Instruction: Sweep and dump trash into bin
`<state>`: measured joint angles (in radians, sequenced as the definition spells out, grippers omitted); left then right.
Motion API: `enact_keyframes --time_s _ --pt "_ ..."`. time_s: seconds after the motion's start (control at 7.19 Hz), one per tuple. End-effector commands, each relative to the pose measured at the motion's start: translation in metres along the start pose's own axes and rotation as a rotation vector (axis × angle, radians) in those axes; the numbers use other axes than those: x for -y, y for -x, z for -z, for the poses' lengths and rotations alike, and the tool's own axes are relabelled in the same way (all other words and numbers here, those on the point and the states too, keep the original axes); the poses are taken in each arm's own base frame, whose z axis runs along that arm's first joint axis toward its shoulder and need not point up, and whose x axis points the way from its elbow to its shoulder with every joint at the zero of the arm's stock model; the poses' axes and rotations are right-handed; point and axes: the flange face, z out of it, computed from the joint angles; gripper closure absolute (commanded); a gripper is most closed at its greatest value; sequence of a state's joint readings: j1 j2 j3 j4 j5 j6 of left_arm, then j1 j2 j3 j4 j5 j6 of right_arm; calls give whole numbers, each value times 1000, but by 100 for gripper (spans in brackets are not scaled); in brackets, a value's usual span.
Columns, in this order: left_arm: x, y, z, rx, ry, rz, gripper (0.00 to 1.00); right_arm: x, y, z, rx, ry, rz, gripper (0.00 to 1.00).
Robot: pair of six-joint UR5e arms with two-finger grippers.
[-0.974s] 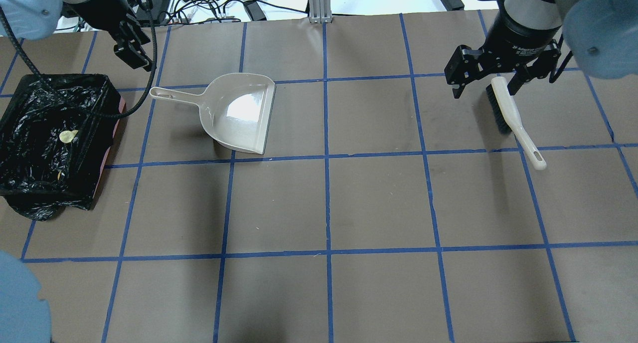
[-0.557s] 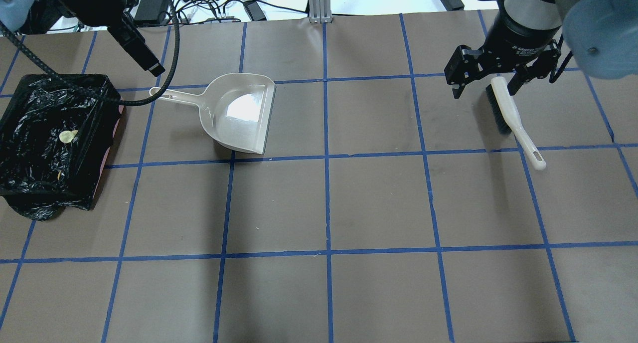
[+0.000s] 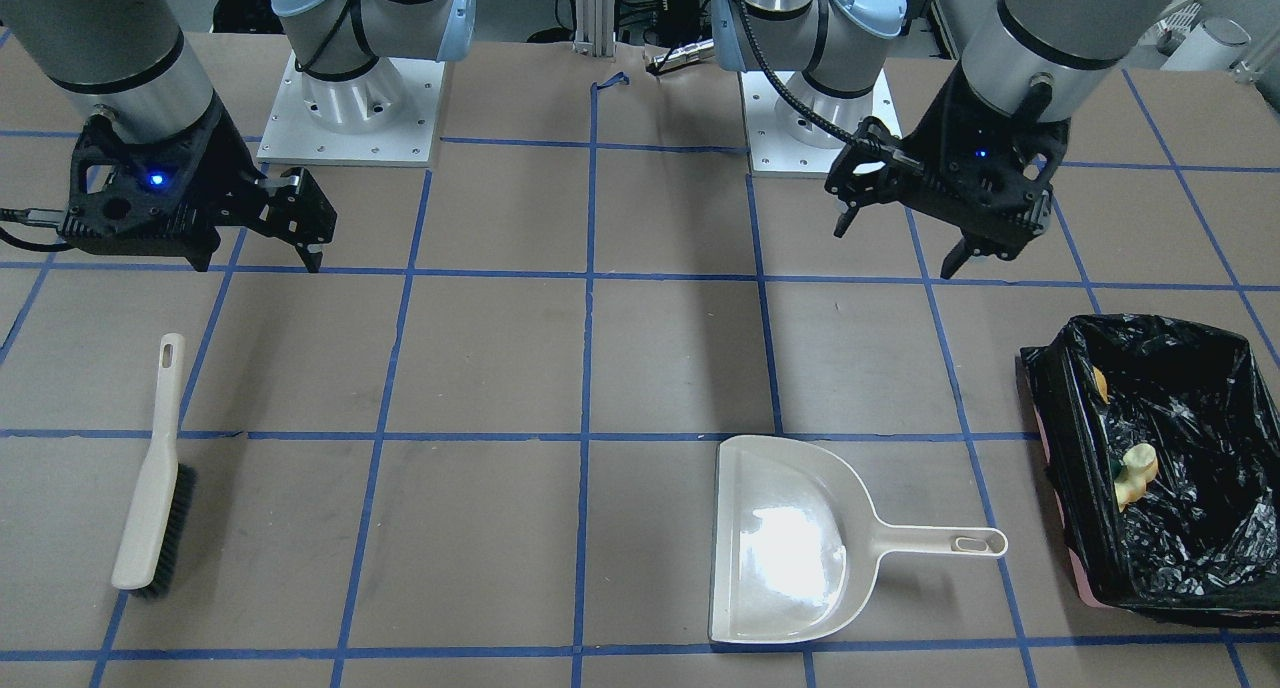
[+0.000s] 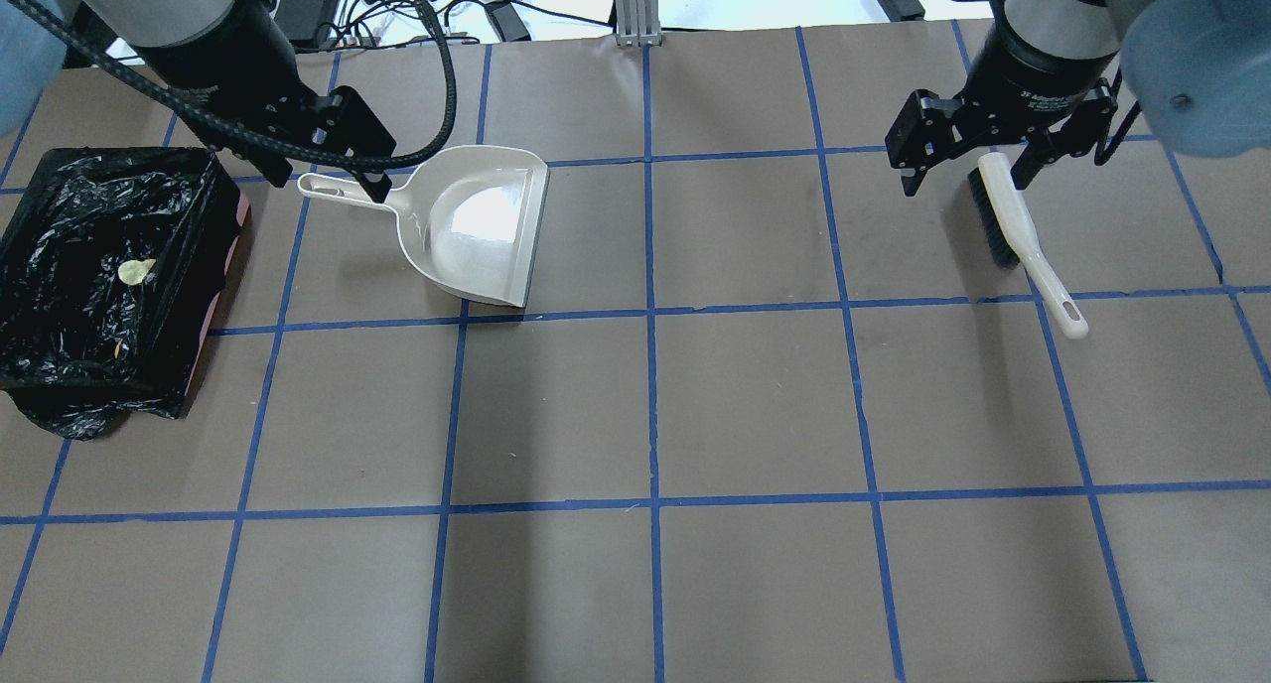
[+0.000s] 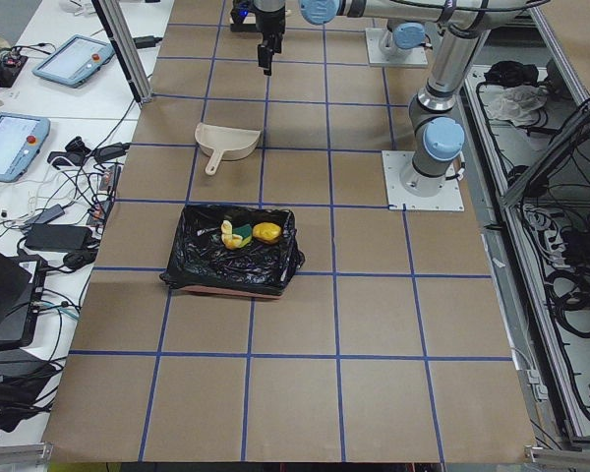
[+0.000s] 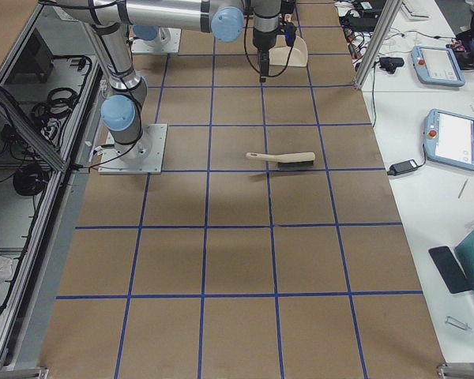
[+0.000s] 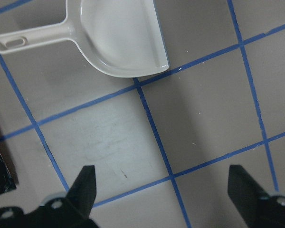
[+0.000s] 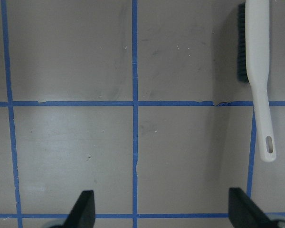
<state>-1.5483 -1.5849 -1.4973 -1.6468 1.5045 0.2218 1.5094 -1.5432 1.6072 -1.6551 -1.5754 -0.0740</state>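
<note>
Over at the right edge of the front view, the bin (image 3: 1060, 438) has the trash (image 3: 1138, 470) inside. Dustpan (image 3: 790, 548) lies just left of it, brush (image 3: 150, 488) far left. Left gripper (image 3: 895, 250) and right gripper (image 3: 258, 256) hang near the top, jaws spread, holding nothing. Overhead: bin at left edge, dustpan upper left, brush upper right. Wrist views: fingers (image 7: 85, 190) wide apart.
</note>
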Motion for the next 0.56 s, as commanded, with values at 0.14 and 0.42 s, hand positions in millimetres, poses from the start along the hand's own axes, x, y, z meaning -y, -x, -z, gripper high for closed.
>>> enact_keyframes --time_s 0.14,0.42 --pt "-21 -7 7 3 11 102 0 0 -1 0 0 0 0 0" --pt "-24 -6 12 7 -5 102 0 0 0 0 0 2 3 0"
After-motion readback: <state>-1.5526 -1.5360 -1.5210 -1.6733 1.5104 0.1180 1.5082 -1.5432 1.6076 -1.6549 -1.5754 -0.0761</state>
